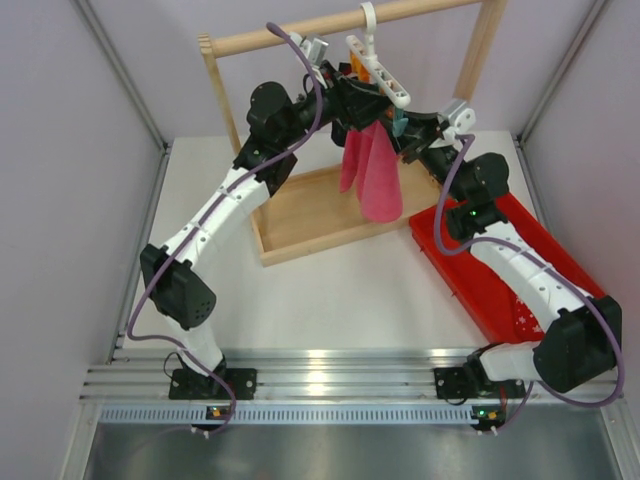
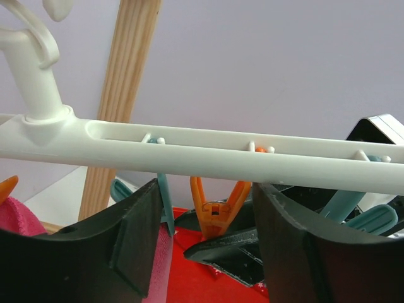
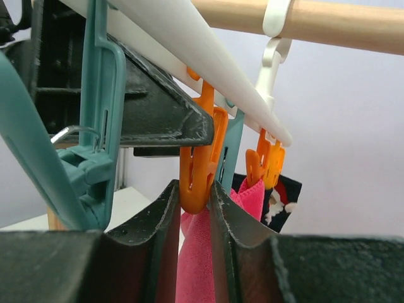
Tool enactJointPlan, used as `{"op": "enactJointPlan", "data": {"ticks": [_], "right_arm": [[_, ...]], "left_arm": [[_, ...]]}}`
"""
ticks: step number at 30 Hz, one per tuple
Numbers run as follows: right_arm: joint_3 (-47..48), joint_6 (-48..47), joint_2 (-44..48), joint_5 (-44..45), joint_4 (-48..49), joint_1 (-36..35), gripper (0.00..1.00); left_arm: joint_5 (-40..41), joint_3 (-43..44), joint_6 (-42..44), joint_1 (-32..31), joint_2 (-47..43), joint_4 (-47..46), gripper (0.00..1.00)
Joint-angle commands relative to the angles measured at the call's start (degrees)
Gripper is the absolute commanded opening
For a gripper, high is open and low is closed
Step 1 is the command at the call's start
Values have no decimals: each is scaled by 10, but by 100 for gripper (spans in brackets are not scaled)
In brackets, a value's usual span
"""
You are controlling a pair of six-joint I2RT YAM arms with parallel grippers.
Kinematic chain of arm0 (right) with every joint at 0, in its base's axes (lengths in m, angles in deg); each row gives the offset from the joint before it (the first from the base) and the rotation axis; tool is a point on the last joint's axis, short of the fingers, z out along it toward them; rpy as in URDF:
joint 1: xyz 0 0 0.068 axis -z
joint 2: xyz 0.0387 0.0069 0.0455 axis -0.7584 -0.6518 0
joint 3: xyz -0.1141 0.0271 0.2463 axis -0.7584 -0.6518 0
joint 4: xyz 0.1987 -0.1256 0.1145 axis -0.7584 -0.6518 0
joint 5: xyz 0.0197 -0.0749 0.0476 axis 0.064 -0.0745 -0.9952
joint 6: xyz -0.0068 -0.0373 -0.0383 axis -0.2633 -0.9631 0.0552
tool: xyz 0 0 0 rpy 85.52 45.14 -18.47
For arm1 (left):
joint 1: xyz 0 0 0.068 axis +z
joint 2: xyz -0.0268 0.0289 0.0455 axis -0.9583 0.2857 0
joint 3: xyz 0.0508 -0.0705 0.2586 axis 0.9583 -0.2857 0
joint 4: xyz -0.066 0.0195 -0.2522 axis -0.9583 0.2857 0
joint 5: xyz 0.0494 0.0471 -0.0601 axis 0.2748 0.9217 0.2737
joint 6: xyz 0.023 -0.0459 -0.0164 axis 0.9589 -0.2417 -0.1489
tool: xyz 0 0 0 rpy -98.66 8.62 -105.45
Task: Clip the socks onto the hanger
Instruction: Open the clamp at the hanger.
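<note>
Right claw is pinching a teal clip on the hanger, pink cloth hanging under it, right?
No, the right wrist view shows the right claw pinching an orange clip, not teal, on the hanger, pink cloth hanging under it.

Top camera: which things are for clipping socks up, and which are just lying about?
For the job: hanger, its orange clip, pink cloth, black cloth, printed red sock in the red tray.
Just about: wooden rail.
</note>
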Motion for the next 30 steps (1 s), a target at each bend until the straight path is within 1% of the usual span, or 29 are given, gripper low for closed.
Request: {"op": "enactJointPlan", "data": {"ticks": [1, 3, 4, 7, 8, 10, 11, 13, 14, 15, 16, 17, 18, 19, 21, 23, 30], "right_arm": [[17, -8, 22, -27, 40, -5, 0], [17, -7, 22, -27, 40, -4, 0], [16, -7, 23, -28, 40, -5, 0], [15, -7, 23, -29, 38, -3, 0], [14, -8, 25, -28, 36, -2, 0], [12, -8, 25, -28, 35, -2, 0], [12, -8, 26, -27, 33, 0, 0], [14, -6, 26, -27, 32, 2, 0], [14, -2, 25, -26, 32, 4, 0], [15, -1, 27, -26, 32, 5, 0], [16, 1, 26, -26, 31, 6, 0], [16, 1, 27, -27, 31, 7, 0], [18, 1, 28, -28, 30, 7, 0], [19, 1, 28, -30, 29, 7, 0], [20, 1, 28, -32, 27, 9, 0], [21, 1, 28, -35, 25, 9, 0], [23, 28, 28, -38, 24, 14, 0]], "left_arm": [[-21, 30, -23, -5, 2, -53, 59], [-21, 30, -24, -5, 3, -51, 55], [-21, 31, -24, -5, 4, -51, 49], [-22, 31, -27, -5, 5, -53, 42], [-22, 31, -28, -5, 3, -53, 35], [-22, 30, -31, -5, 3, -51, 27], [-22, 30, -31, -5, 3, -50, 19], [-20, 30, -32, -5, 2, -46, 16], [-17, 30, -30, -5, 1, -42, 19], [-13, 30, -29, -5, -1, -37, 41], [-7, 29, -29, -5, -3, -31, 50], [-1, 27, -29, -5, -6, -21, 56], [1, 24, -22, -5, -13, -15, 67], [4, 19, -20, -5, -18, -9, 69], [11, 9, -8, -4, -36, 1, 70], [19, 4, 4, -4, -53, 13, 74], [48, -13, 25, -4, -98, 81, 76]]}}
